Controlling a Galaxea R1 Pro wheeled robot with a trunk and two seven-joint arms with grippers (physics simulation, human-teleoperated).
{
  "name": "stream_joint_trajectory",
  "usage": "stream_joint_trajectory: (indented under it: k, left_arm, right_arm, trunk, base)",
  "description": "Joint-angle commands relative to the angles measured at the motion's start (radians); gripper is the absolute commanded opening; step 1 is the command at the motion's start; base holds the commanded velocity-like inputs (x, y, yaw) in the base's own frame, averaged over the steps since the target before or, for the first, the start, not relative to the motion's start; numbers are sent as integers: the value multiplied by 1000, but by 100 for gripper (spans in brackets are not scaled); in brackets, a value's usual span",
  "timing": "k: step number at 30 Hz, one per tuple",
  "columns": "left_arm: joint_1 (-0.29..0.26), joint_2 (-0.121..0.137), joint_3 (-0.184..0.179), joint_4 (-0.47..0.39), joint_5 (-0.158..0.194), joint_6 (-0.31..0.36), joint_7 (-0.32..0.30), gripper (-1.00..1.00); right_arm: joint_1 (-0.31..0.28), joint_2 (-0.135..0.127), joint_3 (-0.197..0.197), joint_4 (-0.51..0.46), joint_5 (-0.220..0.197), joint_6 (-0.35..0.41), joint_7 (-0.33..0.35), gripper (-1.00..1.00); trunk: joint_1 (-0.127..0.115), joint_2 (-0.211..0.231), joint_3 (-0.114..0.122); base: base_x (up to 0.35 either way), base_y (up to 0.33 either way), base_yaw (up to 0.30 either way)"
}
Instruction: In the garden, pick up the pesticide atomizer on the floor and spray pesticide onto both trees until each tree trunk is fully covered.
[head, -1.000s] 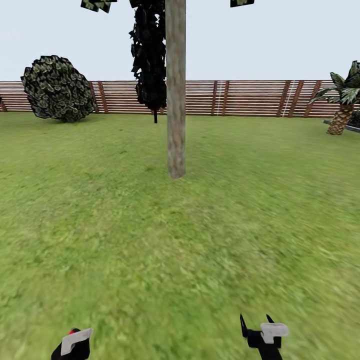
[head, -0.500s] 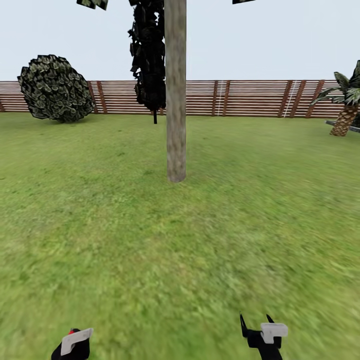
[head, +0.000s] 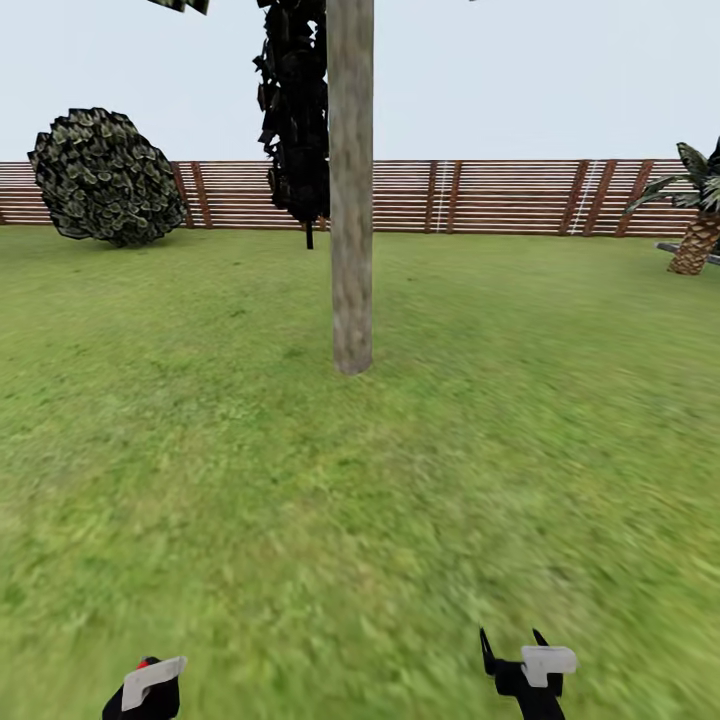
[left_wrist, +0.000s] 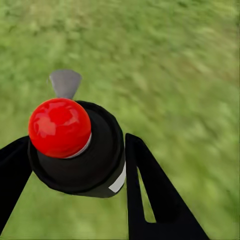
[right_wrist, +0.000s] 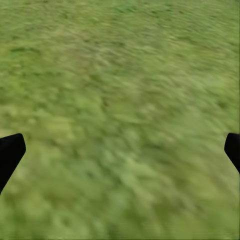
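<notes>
The garden's lawn (head: 300, 480) spreads across the head view, closed at the far side by a slatted wooden fence (head: 500, 197), with a round shrub (head: 105, 178) at 11 o'clock and a short palm (head: 697, 230) at 2 o'clock. A tree trunk (head: 351, 200) stands dead ahead at 12 o'clock, pale and mottled, well apart from the robot, with a black cone-shaped tree (head: 297, 110) behind it.

The pickup looks done: in the left wrist view the pesticide atomizer (left_wrist: 75, 150), a dark body with a red cap, sits between the fingers (left_wrist: 145, 190) of the left gripper (head: 145, 690), which are closed on it. The right gripper (head: 513, 648) hangs at 5 o'clock, its fingers (right_wrist: 10, 152) spread wide over bare grass.

No spray shows on the trunk, so both trees appear still to be treated.
</notes>
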Motion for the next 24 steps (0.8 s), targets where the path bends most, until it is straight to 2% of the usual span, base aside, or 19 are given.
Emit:
stream_joint_trajectory:
  k: [1,24]
  left_arm:
    - [-1,0,-3,1,9,-3,-1,-100]
    - [-1,0,-4,1,10,-3,-1,-100]
  right_arm:
    - [-1,0,-7,1,7,-3,0,100]
    - [-1,0,-7,1,8,-3,0,100]
  trunk:
    - [0,0,-1]
    - [0,0,-1]
  base:
    - [340,0,0]
    - [339,0,0]
